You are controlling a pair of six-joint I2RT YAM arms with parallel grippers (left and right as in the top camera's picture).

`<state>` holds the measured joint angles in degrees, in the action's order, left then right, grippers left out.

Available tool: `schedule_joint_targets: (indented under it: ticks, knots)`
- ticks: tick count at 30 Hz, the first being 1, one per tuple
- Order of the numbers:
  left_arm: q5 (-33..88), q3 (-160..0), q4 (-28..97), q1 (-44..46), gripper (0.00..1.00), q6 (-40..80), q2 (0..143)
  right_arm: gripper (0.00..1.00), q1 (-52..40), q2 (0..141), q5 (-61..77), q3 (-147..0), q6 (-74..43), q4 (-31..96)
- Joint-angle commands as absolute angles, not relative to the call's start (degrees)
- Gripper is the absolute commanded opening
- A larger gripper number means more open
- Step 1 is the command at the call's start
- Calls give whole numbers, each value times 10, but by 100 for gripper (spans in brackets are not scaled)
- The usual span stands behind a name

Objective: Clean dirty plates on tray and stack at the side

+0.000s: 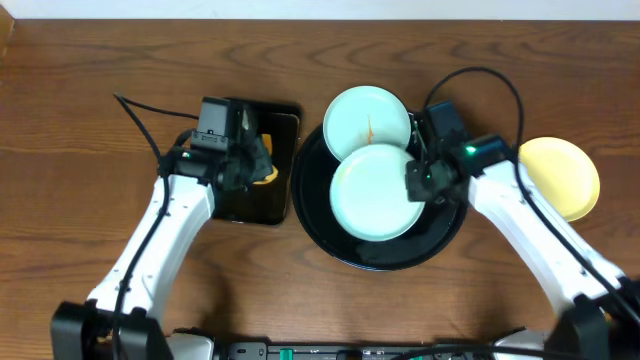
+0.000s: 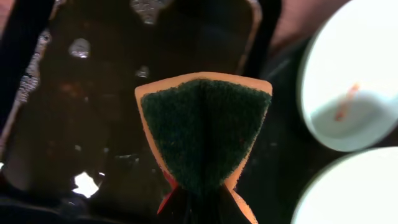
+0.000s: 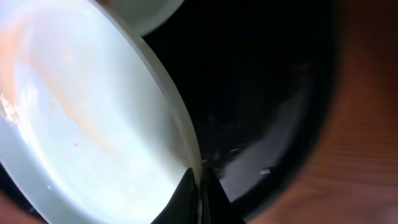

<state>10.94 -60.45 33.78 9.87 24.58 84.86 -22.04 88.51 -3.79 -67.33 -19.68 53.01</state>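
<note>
Three plates: you had two mint-blue ones on the round black tray point(image 1: 440, 245), and the yellow plate point(image 1: 560, 175) lay on the table point(image 1: 80, 80), beyond the outer side of your right arm.
Right gripper point(image 1: 420, 180): it was clamped on the rim of the nearer mint plate point(image 1: 375, 192), a thin pinch at the edge closest to the wrist. The plate had left the tray floor.
Left gripper point(image 1: 252, 162): it was closed on the sponge point(image 1: 265, 175), which was orange with its green scouring face folded outward, and it hung over the rectangular tray point(image 1: 250, 205), whose floor showed wet, bubbly patches.
Dirt: a faint orange film lay across the held plate's far side, away from the right fingers. The far mint plate point(image 1: 365, 120), up and to the right of the sponge, carried one orange streak.
Step in hand: as I judged it, you were lifting and moving the nearer plate so the sponge could scrub it.
Doing it well: you needed to carry the sponge rightward and lay the green face flat on the film. Strokes had to run toward the pinch, not away, so the plate could not pivot out.
Pressure: it was best kept light, since the grip held only rim.
Watch: the far plate's edge met the held plate's, and a wide stroke risked nudging it over the tray rim.
</note>
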Motion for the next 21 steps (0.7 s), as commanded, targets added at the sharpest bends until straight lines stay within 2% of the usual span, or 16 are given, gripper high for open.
schedule_joint_targets:
  ticks: [1,4,10,16,21]
  knots:
    - [102,-606,331,69,8,192,884,1,-217,848,-169,-674,-163,524]
    - [164,-606,313,39,7,150,920,1,-217,823,-280,-674,-126,504]
    - [312,-606,285,-14,7,85,992,1,-218,812,-406,-674,-16,441]
    - [424,-606,264,-68,8,38,1054,1,-225,812,-452,-674,5,412]
    - [437,-606,255,-112,7,57,1099,1,-237,812,-452,-674,5,409]
